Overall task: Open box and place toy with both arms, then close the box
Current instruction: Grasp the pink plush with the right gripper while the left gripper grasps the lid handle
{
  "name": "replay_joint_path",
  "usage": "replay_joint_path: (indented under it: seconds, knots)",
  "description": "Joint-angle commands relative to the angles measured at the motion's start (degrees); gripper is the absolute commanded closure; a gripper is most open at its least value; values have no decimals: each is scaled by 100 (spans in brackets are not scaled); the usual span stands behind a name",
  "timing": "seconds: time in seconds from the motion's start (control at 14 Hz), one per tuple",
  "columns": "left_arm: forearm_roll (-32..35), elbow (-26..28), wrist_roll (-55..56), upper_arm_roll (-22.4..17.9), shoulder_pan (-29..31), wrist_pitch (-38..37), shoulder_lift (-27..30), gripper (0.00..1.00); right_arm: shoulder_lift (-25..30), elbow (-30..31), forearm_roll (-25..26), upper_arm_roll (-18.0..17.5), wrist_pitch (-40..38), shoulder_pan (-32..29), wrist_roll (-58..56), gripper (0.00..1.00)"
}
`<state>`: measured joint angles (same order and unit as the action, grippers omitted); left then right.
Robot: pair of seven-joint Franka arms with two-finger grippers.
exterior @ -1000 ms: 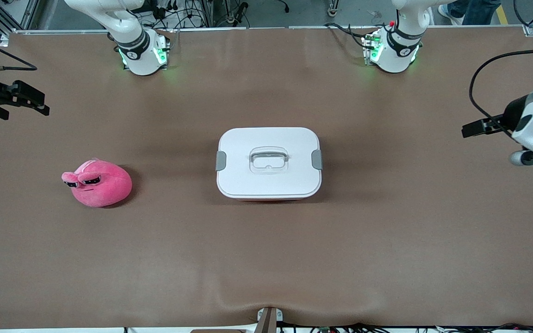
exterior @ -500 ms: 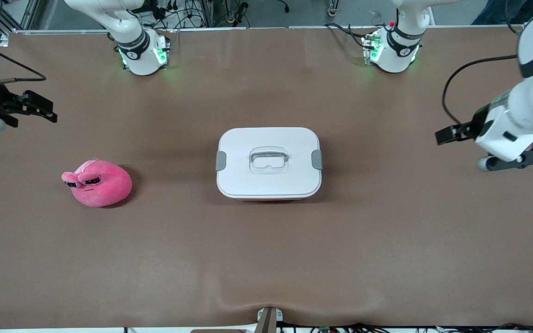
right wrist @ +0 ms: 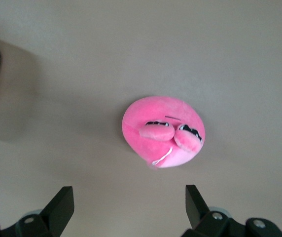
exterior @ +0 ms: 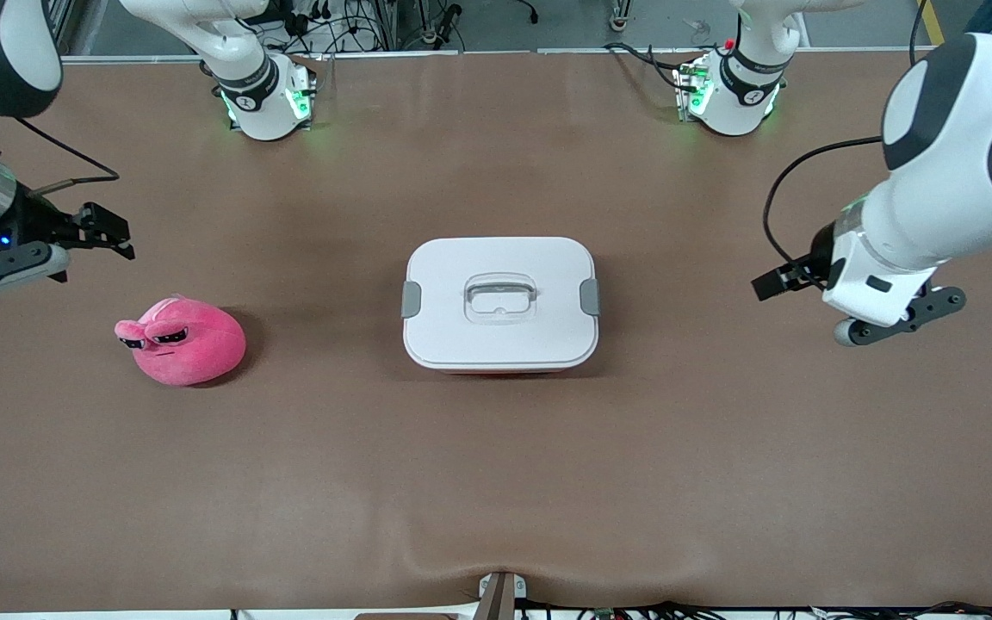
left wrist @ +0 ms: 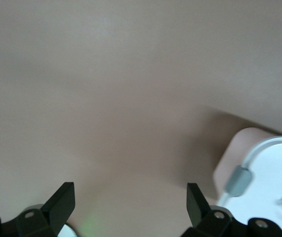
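The left arm's dark two-finger gripper (exterior: 763, 283) is held aloft with jaws spread wide; the right arm's dark two-finger gripper (exterior: 117, 234) is likewise raised and spread

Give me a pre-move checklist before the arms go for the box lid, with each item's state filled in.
1. White lid seated on the rounded pink plastic box: ok, closed.
2. Two grey side clips against the lid's ends: look latched, cannot tell for sure.
3. Left gripper fingers open, holding nothing, over bare table toward the left arm's end: ok.
4. Right gripper fingers open, holding nothing, over the table by the toy: ok.
5. Round bright-pink plush toy on the table, apart from the box, toward the right arm's end: ok.
6. Recessed clear handle unobstructed: ok.
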<state>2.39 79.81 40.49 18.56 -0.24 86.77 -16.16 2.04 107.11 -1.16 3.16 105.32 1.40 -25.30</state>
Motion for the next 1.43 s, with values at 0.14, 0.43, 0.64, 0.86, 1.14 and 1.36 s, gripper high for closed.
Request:
replay_joint_path:
  seconds: [0.14, 0.43, 0.64, 0.86, 1.14, 1.36]
  knots:
    - [-704, -150, 1380, 16, -151, 270, -212, 0, -115, 1152, -68, -44, 1488, -236, -2035, 0]
    - [-1010, -132, 2636, 7, -423, 437, -335, 0, -616, 1304, -60, -44, 2254, -324, -4198, 0]
    - [-1012, -132, 3735, 7, -748, 727, -449, 0, -932, 1286, -60, -44, 2370, -447, -5017, 0]
    - [-968, -132, 4684, -10, -1117, 1087, -563, 0, -1240, 1234, -60, -52, 2581, -386, -6141, 0]
    - [-890, -124, 6406, -28, -1653, 1675, -827, 0, -1478, 1181, -60, -79, 2643, -368, -6567, 0]
    - [-469, -132, 7234, -28, -2040, 2062, -1081, 0, -1531, 1181, -60, -87, 2643, -281, -6637, 3]
